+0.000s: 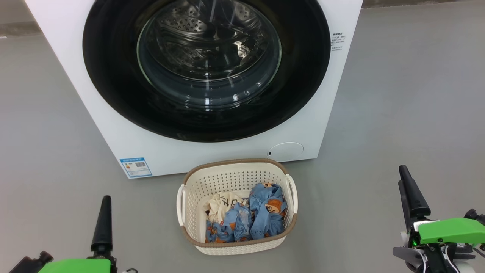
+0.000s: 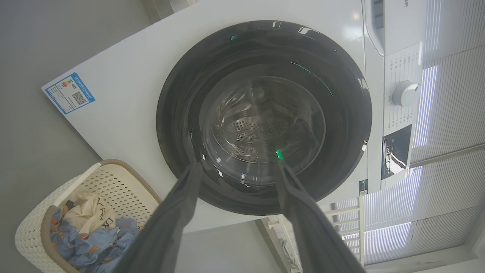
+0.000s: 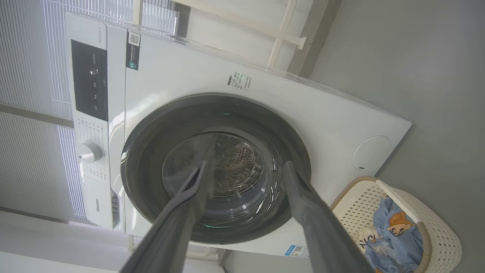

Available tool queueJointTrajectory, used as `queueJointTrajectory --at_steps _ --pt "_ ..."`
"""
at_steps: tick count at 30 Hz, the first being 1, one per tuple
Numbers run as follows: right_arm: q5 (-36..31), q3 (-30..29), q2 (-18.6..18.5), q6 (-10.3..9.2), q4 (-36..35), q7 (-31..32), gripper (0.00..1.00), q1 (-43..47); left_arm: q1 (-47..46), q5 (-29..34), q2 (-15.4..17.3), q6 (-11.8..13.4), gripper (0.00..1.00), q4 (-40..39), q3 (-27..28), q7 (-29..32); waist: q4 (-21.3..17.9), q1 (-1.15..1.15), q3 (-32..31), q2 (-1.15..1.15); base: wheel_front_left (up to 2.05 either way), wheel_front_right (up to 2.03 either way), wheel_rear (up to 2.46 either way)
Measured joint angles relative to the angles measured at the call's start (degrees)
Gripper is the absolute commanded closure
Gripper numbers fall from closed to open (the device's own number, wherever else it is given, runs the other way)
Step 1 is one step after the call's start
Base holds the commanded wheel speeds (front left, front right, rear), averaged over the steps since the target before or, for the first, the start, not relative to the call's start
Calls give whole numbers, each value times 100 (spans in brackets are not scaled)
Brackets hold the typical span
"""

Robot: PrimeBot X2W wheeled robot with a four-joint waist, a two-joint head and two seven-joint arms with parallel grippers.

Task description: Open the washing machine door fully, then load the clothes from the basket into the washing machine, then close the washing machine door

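Note:
The white washing machine (image 1: 110,125) stands in front of me on the floor, and its round black door (image 1: 113,76) lies flat against its front, with the steel drum visible through the glass. Just before it sits the cream basket (image 1: 235,163) holding the clothes (image 1: 250,216), blue bear-print pieces and a cream one. My left gripper (image 2: 238,161) is open and empty, one dark finger (image 1: 104,220) rising at the lower left, left of the basket. My right gripper (image 1: 403,178) stands open and empty at the lower right, well apart from basket and machine.
Grey floor (image 1: 409,94) spreads on both sides of the machine. A blue label sticker (image 1: 135,167) and a round filter cap (image 1: 286,151) mark the machine's lower front. The dial (image 2: 404,93) sits on its control panel, with window blinds (image 2: 447,197) behind.

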Motion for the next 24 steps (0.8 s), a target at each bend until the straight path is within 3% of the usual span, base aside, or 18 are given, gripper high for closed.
queueJointTrajectory --at_steps 14,24 --pt "-1151 312 -214 0 -8 -207 0 -103 -19 1049 143 0 0 -11 -153 -242 -32 0 -26 0 0 0 0" --pt "-2483 444 -321 0 -153 -387 0 -218 -107 2172 176 -1 0 -7 -153 -408 -64 0 -15 0 0 0 0"
